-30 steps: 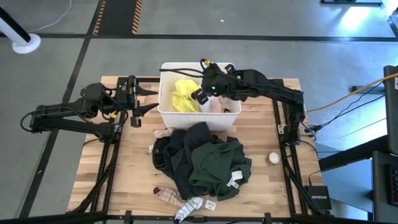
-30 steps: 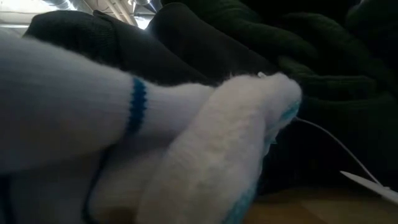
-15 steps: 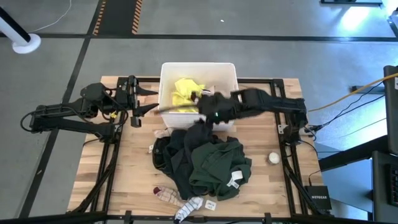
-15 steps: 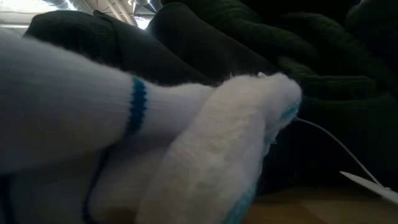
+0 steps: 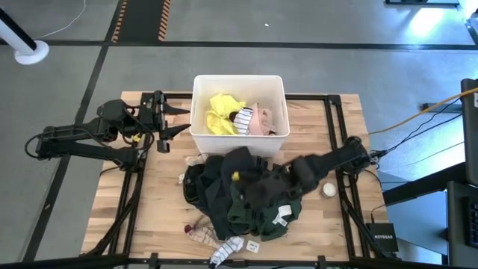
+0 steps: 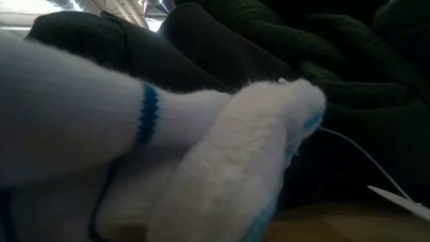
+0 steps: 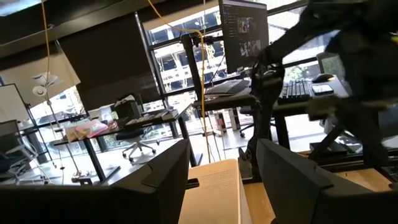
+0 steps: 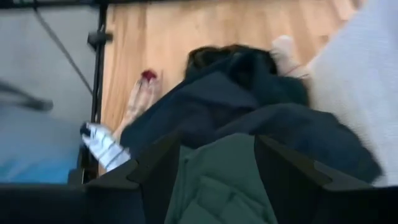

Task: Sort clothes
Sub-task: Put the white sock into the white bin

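Observation:
A pile of black and dark green clothes (image 5: pixel 243 194) lies on the middle of the table. A yellow garment (image 5: pixel 219 112), a grey-white striped one (image 5: pixel 243 116) and a pale pink one (image 5: pixel 265 121) lie in the white bin (image 5: pixel 200 138). My right gripper (image 5: pixel 237 183) is open and empty over the pile. Its wrist view shows its fingers (image 8: pixel 217 180) above dark green cloth (image 8: pixel 217 186), with black cloth (image 8: pixel 249 112) beyond. My left gripper (image 5: pixel 170 122) waits open to the left of the bin, and its wrist view (image 7: pixel 221 180) shows it empty.
A small white ball (image 5: pixel 328 190) lies right of the pile. A maroon-toed sock (image 5: pixel 198 233) and a white striped piece (image 5: pixel 228 246) lie at the near edge. A white sock with a blue ring (image 6: pixel 134 114) fills the low view. Bare wood shows at the table's left and right.
My right gripper has swung from above the bin toward the table's near edge and now stands over the dark pile. The grey-white striped garment shows in the bin below where the gripper was. The pile has kept its shape.

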Robot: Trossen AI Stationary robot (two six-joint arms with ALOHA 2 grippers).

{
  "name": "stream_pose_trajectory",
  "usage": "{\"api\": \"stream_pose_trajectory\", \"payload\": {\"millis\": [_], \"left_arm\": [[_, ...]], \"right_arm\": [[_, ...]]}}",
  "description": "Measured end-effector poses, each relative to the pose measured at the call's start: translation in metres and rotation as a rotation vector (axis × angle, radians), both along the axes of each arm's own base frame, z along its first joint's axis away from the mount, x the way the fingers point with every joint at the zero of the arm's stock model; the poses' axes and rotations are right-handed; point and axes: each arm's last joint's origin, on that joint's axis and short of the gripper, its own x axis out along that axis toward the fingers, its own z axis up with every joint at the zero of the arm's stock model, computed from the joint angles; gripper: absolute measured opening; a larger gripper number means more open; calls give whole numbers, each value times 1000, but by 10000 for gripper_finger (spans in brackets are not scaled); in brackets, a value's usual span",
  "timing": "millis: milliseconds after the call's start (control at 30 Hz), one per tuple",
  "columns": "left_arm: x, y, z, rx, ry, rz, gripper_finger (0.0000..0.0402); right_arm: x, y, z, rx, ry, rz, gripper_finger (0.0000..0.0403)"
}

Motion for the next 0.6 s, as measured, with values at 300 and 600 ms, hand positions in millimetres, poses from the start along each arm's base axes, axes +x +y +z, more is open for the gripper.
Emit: {"api": "stream_pose_trajectory", "payload": {"millis": [300,600], "left_arm": [[0,0,-1,-1,5,0,182],[0,0,0,4,5,1,182]], "right_arm": [[17,41,-51,-45,135,125,225],[33,74,-106,-83,244,240,225]]}}
